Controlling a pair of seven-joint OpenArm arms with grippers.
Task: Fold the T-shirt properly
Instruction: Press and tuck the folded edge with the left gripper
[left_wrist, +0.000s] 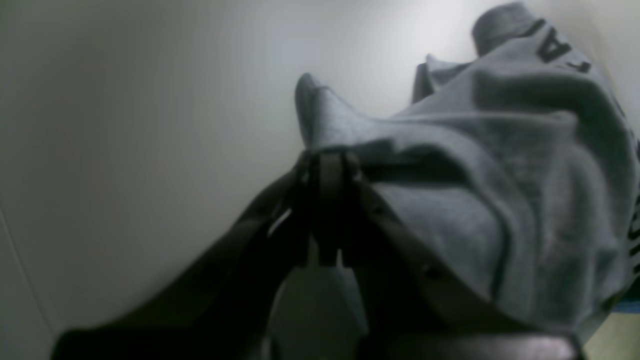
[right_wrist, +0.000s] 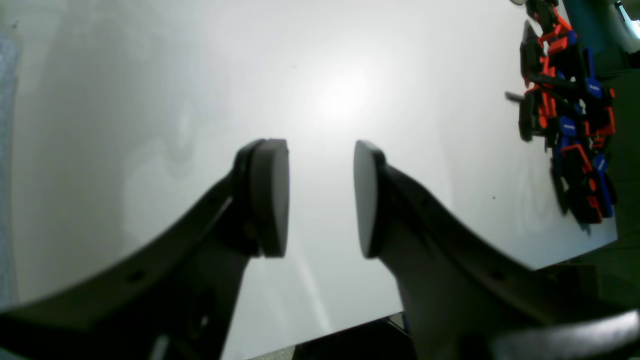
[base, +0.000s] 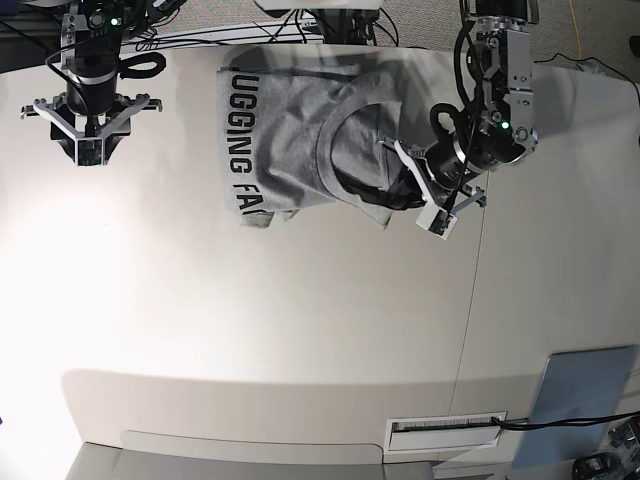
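My left hand (left_wrist: 327, 167) is pinched shut on a peak of the T-shirt (base: 300, 130), which lies bunched at twelve o'clock on the desk (base: 300, 330), lettering showing. It looks soft and limp, so I'd grip hems or shoulder seams, though the wrist view is blurry. My right hand (right_wrist: 320, 200) hangs partly open, empty, at ten o'clock. The desk is pale and glossy; cables trail behind.
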